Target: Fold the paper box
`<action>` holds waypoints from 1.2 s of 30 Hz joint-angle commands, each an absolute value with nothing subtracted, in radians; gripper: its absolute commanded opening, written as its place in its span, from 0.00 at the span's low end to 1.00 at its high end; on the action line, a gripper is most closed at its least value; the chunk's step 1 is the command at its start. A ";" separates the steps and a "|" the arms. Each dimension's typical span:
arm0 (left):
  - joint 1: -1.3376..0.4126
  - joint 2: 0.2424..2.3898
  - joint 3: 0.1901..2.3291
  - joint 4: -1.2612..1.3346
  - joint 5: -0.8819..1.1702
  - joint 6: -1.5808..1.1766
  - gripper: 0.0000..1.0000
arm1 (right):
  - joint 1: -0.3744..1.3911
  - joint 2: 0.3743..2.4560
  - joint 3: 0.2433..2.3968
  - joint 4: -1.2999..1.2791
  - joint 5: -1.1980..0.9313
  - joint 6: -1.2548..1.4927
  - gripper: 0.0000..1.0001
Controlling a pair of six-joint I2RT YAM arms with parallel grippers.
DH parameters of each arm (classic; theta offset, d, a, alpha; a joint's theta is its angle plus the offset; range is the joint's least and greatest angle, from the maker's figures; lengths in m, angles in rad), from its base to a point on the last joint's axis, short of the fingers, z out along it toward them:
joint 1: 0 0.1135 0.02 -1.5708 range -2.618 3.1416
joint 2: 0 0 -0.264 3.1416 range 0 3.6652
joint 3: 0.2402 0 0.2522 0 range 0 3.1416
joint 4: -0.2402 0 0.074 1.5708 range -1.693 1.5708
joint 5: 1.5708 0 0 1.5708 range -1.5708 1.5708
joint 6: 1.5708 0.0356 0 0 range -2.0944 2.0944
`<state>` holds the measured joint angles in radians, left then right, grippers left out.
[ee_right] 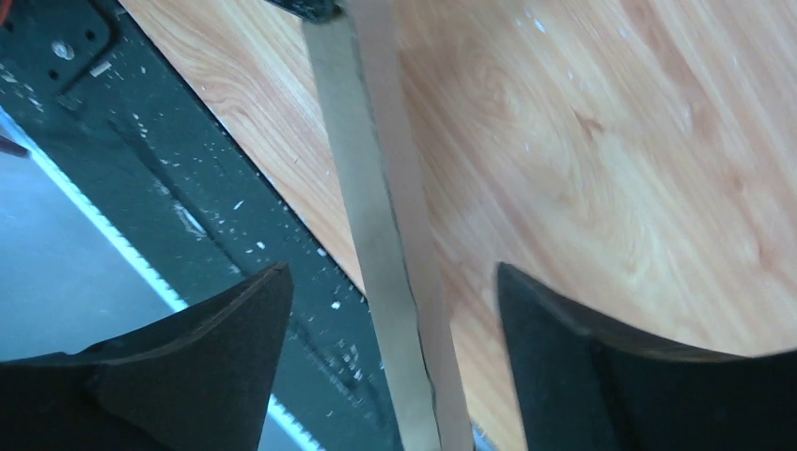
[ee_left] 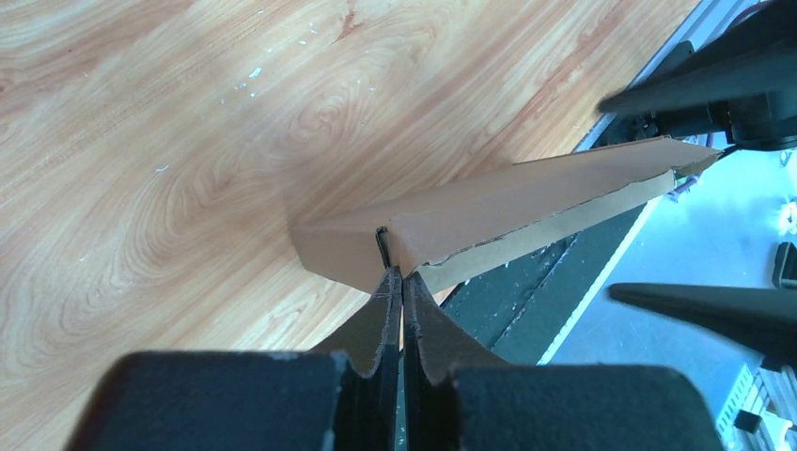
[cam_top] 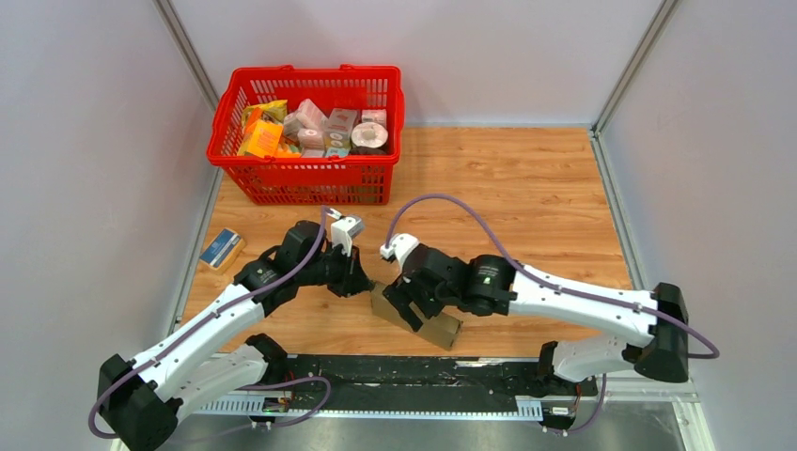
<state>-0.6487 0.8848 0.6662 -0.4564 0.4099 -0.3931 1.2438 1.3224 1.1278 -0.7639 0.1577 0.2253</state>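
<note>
The paper box (cam_top: pixel 425 321) is a brown cardboard piece, folded up narrow and standing on edge near the table's front edge. In the left wrist view it runs as a long wedge (ee_left: pixel 489 202) away from my left gripper (ee_left: pixel 402 274), whose fingers are pressed together on its near corner. In the top view the left gripper (cam_top: pixel 368 282) meets the box's left end. My right gripper (cam_top: pixel 410 305) stands open astride the box. In its wrist view the thin cardboard edge (ee_right: pixel 371 188) passes between the spread fingers of the right gripper (ee_right: pixel 390 270) without touching either.
A red basket (cam_top: pixel 310 178) full of colourful groceries stands at the back left. A small blue-and-tan packet (cam_top: pixel 222 248) lies by the left wall. A black rail (cam_top: pixel 404 371) runs along the table's near edge, just below the box.
</note>
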 commanded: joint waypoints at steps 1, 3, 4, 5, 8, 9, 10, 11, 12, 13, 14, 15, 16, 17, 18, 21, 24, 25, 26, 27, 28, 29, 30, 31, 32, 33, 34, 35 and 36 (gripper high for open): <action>-0.660 0.882 0.678 -0.460 0.390 -0.376 0.05 | 1.198 1.184 1.207 -1.000 0.199 0.549 0.86; -0.663 0.881 0.673 -0.460 0.387 -0.379 0.04 | 1.183 1.112 1.180 -1.084 0.167 0.677 0.87; -0.666 0.881 0.669 -0.459 0.385 -0.379 0.04 | 1.163 1.088 1.164 -1.115 0.155 0.721 0.86; -0.664 0.882 0.667 -0.459 0.385 -0.382 0.04 | 1.154 1.037 1.138 -1.141 0.137 0.759 0.84; -0.667 0.888 0.669 -0.460 0.388 -0.388 0.03 | 1.126 0.935 1.079 -1.166 0.092 0.880 0.71; -0.669 0.888 0.669 -0.460 0.385 -0.388 0.03 | 1.126 0.916 1.066 -1.145 0.083 0.900 0.64; -0.670 0.890 0.669 -0.462 0.387 -0.388 0.03 | 1.124 0.902 1.054 -1.135 0.075 0.914 0.59; -0.669 0.888 0.669 -0.463 0.382 -0.388 0.03 | 1.123 0.894 1.046 -1.134 0.069 0.920 0.56; -0.669 0.888 0.667 -0.462 0.383 -0.390 0.02 | 1.123 0.893 1.033 -1.129 0.066 0.920 0.46; -0.669 0.888 0.666 -0.463 0.383 -0.391 0.03 | 1.123 0.896 1.025 -1.123 0.057 0.916 0.43; -0.670 0.891 0.666 -0.462 0.390 -0.393 0.02 | 1.123 0.903 1.016 -1.115 0.034 0.913 0.41; -0.672 0.893 0.669 -0.463 0.393 -0.394 0.02 | 1.123 0.907 1.000 -1.097 0.023 0.910 0.40; -0.672 0.893 0.670 -0.465 0.393 -0.394 0.02 | 1.123 0.916 0.996 -1.092 0.014 0.907 0.40; -0.670 0.893 0.672 -0.468 0.393 -0.393 0.02 | 1.123 0.916 0.991 -1.094 0.015 0.904 0.40; -0.670 0.893 0.679 -0.477 0.391 -0.391 0.02 | 1.123 0.917 0.988 -1.101 0.014 0.902 0.41; -0.670 0.888 0.684 -0.482 0.388 -0.387 0.02 | 1.123 0.919 0.974 -1.091 0.020 0.882 0.42; -0.672 0.890 0.692 -0.483 0.399 -0.394 0.02 | 1.123 0.934 0.962 -1.068 0.020 0.882 0.40; -0.672 0.888 0.695 -0.488 0.399 -0.396 0.02 | 1.123 0.940 0.956 -1.062 0.020 0.885 0.38; -0.672 0.885 0.696 -0.489 0.397 -0.397 0.01 | 1.124 0.942 0.954 -1.052 0.020 0.887 0.34; -0.673 0.884 0.699 -0.494 0.399 -0.396 0.01 | 1.123 0.943 0.953 -1.048 0.020 0.891 0.33; -0.673 0.877 0.699 -0.495 0.400 -0.397 0.01 | 1.124 0.943 0.948 -1.042 0.020 0.894 0.32; -0.673 0.876 0.699 -0.497 0.399 -0.397 0.01 | 1.124 0.943 0.946 -1.037 0.023 0.896 0.31; -0.673 0.873 0.703 -0.502 0.399 -0.397 0.01 | 1.123 0.942 0.948 -1.035 0.025 0.902 0.30; -0.673 0.870 0.701 -0.506 0.400 -0.396 0.01 | 1.123 0.942 0.948 -1.032 0.025 0.902 0.28; -0.676 0.868 0.703 -0.508 0.400 -0.396 0.01 | 1.123 0.942 0.945 -1.031 0.029 0.903 0.27; -0.676 0.865 0.700 -0.508 0.399 -0.396 0.01 | 1.123 0.943 0.946 -1.032 0.034 0.904 0.27; -0.675 0.864 0.699 -0.506 0.397 -0.399 0.01 | 1.123 0.943 0.946 -1.032 0.037 0.905 0.27; -0.676 0.862 0.698 -0.506 0.397 -0.400 0.01 | 1.123 0.946 0.946 -1.043 0.049 0.905 0.26; -0.676 0.862 0.693 -0.502 0.397 -0.400 0.01 | 1.124 0.946 0.943 -1.046 0.054 0.907 0.26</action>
<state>-0.6682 0.8738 0.6689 -0.4767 0.3901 -0.3965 1.1244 0.9466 0.9470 -1.0729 0.0265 0.8867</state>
